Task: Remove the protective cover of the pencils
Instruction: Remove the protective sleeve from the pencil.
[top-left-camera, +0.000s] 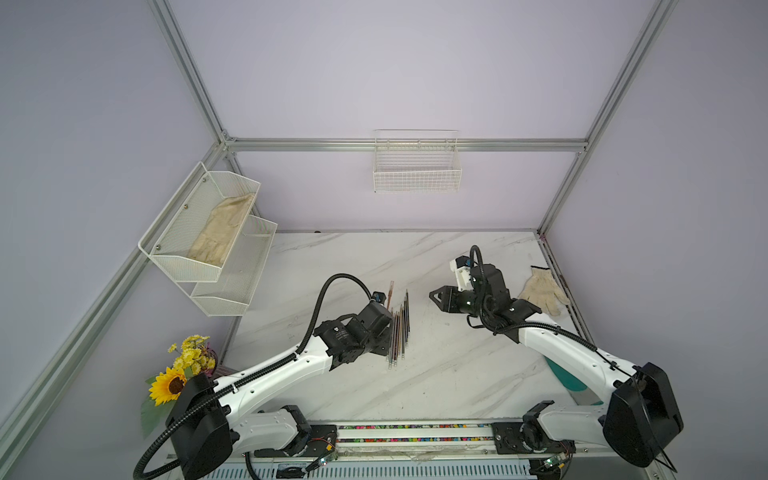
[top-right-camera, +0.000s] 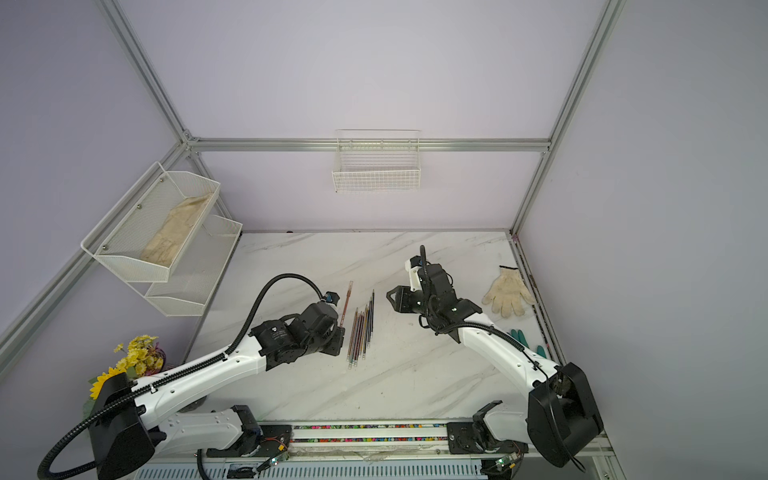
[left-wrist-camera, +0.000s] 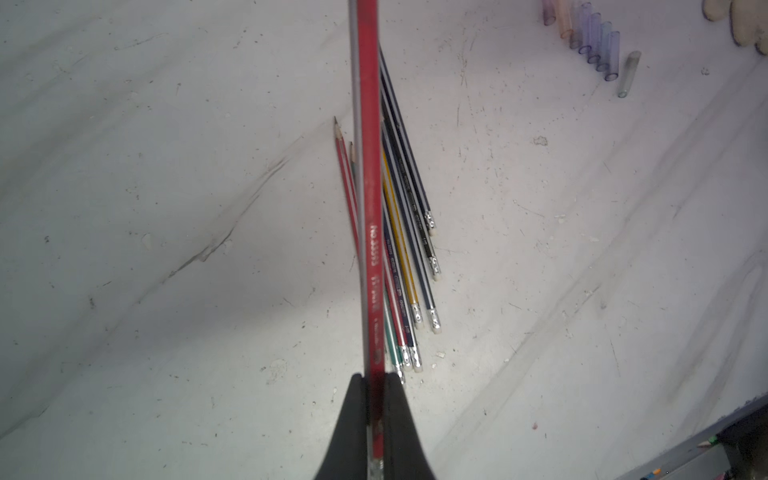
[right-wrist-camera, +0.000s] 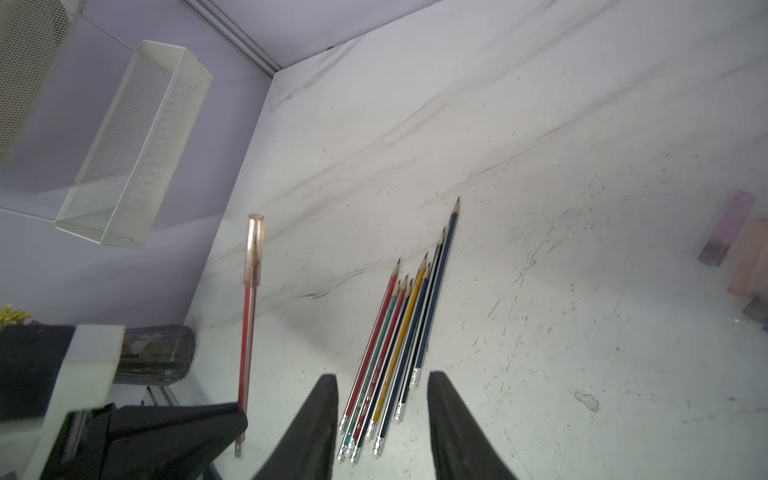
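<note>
Pencils (top-right-camera: 360, 332) lie bare at counter (top-right-camera: 415, 386) centre; left jaws clamp one red pencil (left-wrist-camera: 370, 166), cap (right-wrist-camera: 254, 245) on. Right jaws open, empty. Risk: skewed pull snaps lead or drags pencil loose.

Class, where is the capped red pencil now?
In a top view, the capped pencil sits in the left gripper, just left of the loose pencils.

Both top views overlook table (top-left-camera: 457, 374) from above; close wrist views share pencils (left-wrist-camera: 399, 224)

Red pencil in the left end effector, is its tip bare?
No, the red pencil held by the left end effector has a clear cover over its tip.
</note>
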